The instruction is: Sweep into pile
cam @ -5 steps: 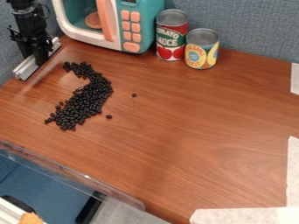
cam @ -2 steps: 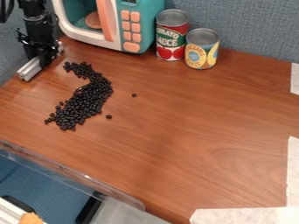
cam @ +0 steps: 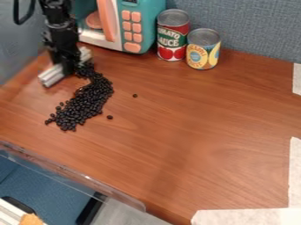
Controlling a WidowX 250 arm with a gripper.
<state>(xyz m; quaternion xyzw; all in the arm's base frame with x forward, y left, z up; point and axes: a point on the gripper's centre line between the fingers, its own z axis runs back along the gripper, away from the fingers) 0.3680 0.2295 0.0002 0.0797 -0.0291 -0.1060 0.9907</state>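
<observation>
Gripper (cam: 69,67) is clasping a silver bar (cam: 52,76) near its middle, the long axis slanting from lower left to upper right; black beans (cam: 86,103) are lying below and rightward, their upper end sitting beside the gripper, so the sweep is probably needing a down-right push
</observation>
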